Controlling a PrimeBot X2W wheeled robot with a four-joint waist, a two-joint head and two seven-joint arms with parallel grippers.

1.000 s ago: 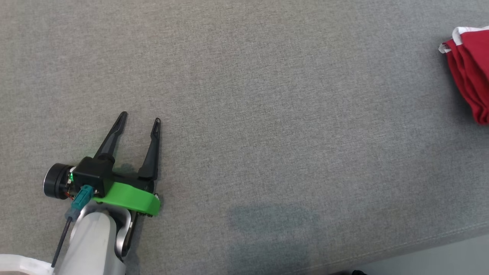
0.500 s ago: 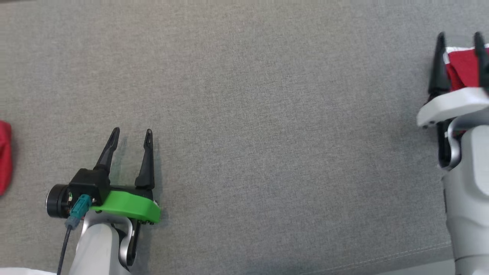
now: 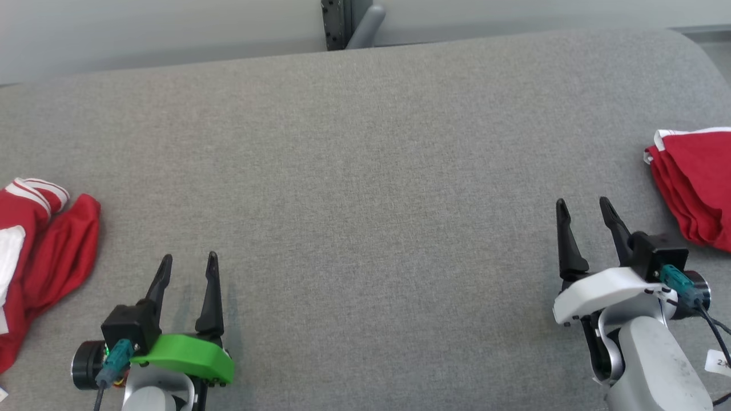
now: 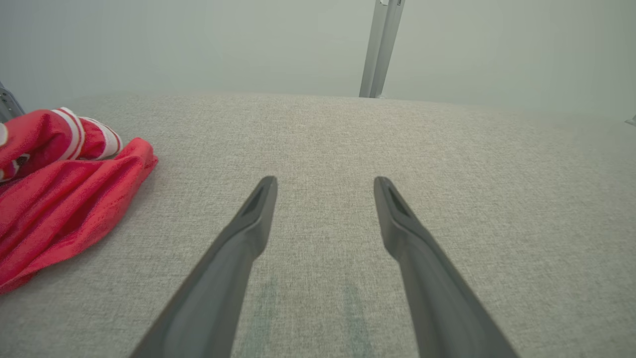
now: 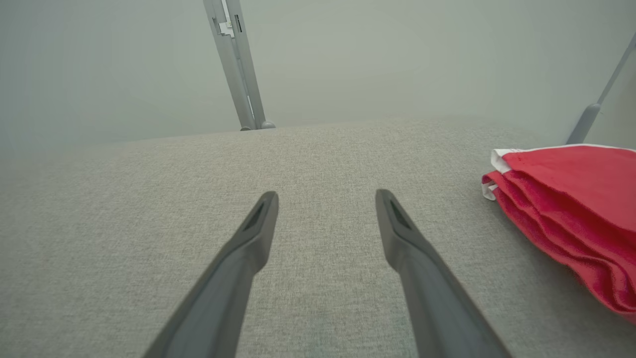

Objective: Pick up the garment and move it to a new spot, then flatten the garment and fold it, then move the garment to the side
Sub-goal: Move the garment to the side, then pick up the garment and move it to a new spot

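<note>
So the head camera has swung up and back over the last second, which is why the whole picture looks different. Don't read that as stuff sliding around. What actually changed most is the right hand point(image 3: 582, 201). Half a second ago its fingers were right at the edge of the folded red garment point(image 3: 694, 182), and now it's pulled clear and sits near that garment but apart from it. Its fingers are spread with nothing between them.

The left hand point(image 3: 189, 257) is the same deal: fingers apart, empty, low over the grey fabric bench point(image 3: 365, 171), a little up and away from where it was relative to the robot.

The folded piece lies at the far right edge of the bench in neat layers, partly cut off by the frame. With the wider view there's also a crumpled red-and-white garment point(image 3: 51, 251) bunched up at the far left edge, just to the side of the left hand but not touching it.

My read is that the one on the right is folded and parked, so that round looks done. The heap on the left is probably next, and the left hand is the closer one for the grab.
</note>
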